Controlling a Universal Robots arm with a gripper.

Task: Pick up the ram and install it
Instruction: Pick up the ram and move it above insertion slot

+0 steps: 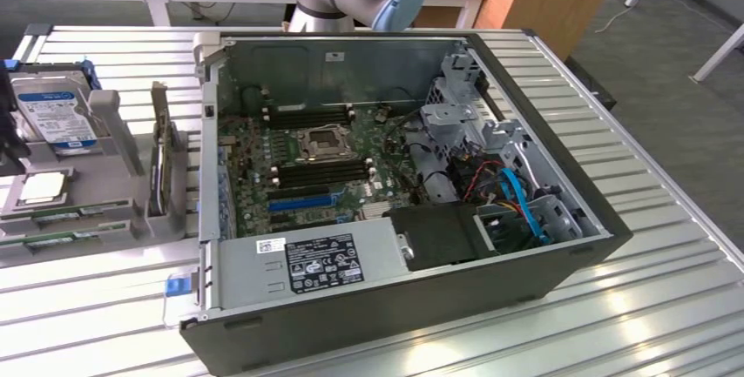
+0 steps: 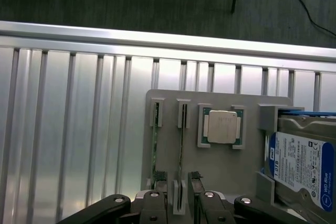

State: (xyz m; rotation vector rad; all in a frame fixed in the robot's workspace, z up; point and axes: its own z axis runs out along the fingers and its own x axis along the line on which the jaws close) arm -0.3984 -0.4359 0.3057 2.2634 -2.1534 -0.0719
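Two green ram sticks stand on edge in slots of a grey holder tray (image 2: pixel 231 177). In the wrist view my gripper (image 2: pixel 177 178) is open just above the tray, and its two dark fingertips (image 2: pixel 160 177) straddle the nearer end of one ram stick (image 2: pixel 181 148) without touching it. The other ram stick (image 2: pixel 154 148) lies parallel, just outside one finger. In the exterior view the ram sticks (image 1: pixel 56 238) lie at the tray's near end, at the exterior view's left. Black memory slots (image 1: pixel 320 171) run beside the CPU socket (image 1: pixel 321 143) inside the open computer case (image 1: pixel 581 255).
On the tray, a loose CPU chip (image 2: pixel 221 127) sits beside the ram, and a blue-labelled hard drive (image 2: pixel 302 169) sits past that. A dark expansion card (image 1: pixel 159 155) stands upright in the tray, at its edge next to the case. The ribbed metal table (image 2: pixel 68 129) ends close beyond the tray.
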